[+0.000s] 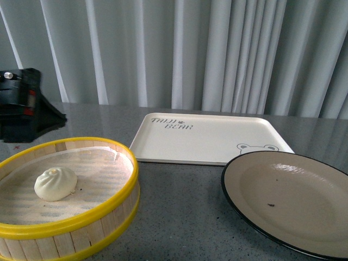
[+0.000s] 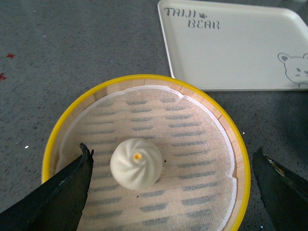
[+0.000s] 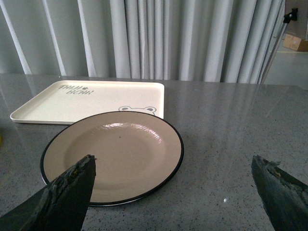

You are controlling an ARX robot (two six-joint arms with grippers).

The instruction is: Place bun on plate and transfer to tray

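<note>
We hold our left gripper (image 2: 172,151) spread over the bun (image 2: 136,163) (right gripper (image 3: 173,161) spread too, near the plate (image 3: 120,139)).

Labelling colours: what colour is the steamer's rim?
Steamer rim: yellow, best in the left wrist view.

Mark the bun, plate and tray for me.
bun (image 2: 136,166): left wrist view, pleated top.
plate (image 3: 113,159): right wrist view, bare beige inside.
tray (image 1: 206,141): front view, bare centre.
</note>
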